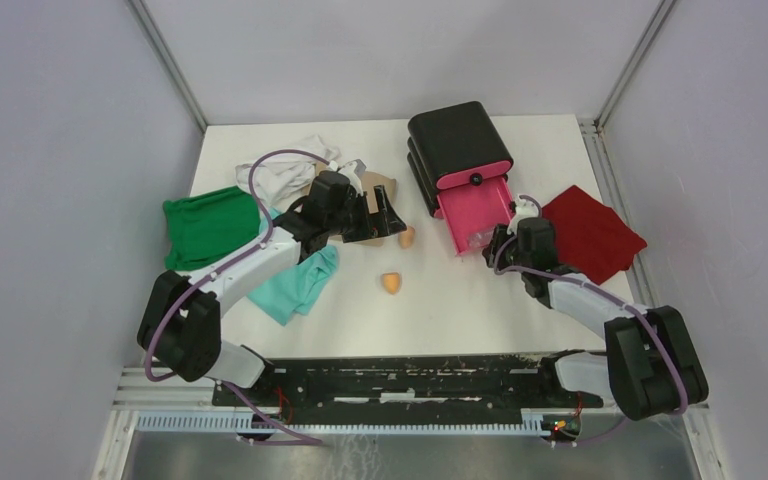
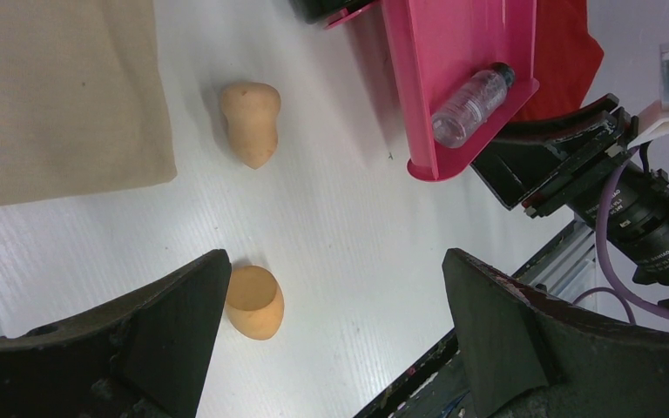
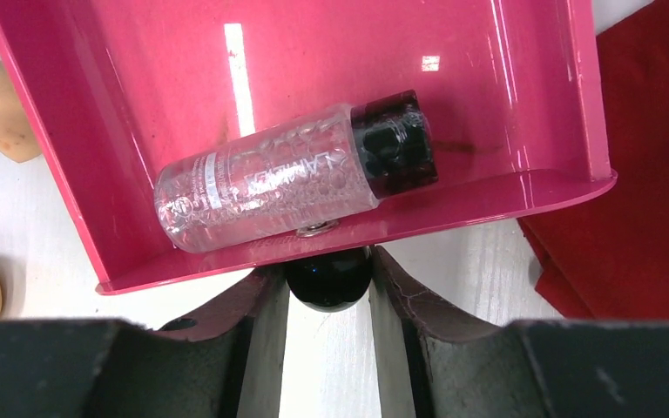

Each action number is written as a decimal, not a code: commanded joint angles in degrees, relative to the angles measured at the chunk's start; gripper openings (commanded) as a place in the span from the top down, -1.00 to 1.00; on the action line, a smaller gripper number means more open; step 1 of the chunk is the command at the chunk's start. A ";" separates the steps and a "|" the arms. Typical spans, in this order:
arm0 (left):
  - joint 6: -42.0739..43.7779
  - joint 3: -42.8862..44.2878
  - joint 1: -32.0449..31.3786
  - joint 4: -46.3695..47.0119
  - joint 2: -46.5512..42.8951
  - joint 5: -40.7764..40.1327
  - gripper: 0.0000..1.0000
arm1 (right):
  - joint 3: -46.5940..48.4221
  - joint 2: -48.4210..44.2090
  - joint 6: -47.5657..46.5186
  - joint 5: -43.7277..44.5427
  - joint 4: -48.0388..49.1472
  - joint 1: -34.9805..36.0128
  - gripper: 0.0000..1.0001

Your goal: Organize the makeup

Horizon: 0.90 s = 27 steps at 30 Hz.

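Top external view: a white counter (image 1: 460,310) is seen, with both arms stretched out over it.
Left hand (image 2: 335,340): the fingers are held wide apart and nothing is gripped; it is poised above the counter, over the two sponges.
Right hand (image 3: 327,300): it is closed on the black knob (image 3: 327,279) at the front of the pink drawer (image 3: 488,205), with a finger pressed against each side.
Pink drawer: it is drawn out of the black box (image 1: 455,130), which is set at the back of the counter, just right of centre.
Clear bottle (image 3: 287,178): it is laid on its side inside the drawer, against the front wall, with its black cap turned toward the red cloth (image 1: 590,235).
Far sponge (image 2: 251,122): orange and waisted, it is laid on bare counter between the beige cloth (image 2: 61,96) and the drawer.
Near sponge (image 2: 254,302): orange, it is laid apart from the far one, nearer the arm bases.
Other cloths: a green cloth (image 1: 205,225), a teal cloth (image 1: 300,285) and a white cloth (image 1: 285,175) are spread on the left side.
Red cloth: it is laid just right of the drawer.
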 commanded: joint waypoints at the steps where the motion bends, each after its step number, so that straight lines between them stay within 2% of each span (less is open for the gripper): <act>1: -0.20 1.64 0.19 1.48 -1.67 0.44 -0.99 | 3.40 -3.41 -1.26 0.14 4.14 0.42 0.46; 11: 0.23 1.90 0.15 1.49 -1.74 0.29 -0.99 | 9.14 -4.23 -0.87 0.66 2.51 0.42 0.58; 27: 0.37 2.04 0.20 0.73 -2.64 -0.42 -0.99 | 20.06 12.48 0.85 2.92 8.93 1.22 0.54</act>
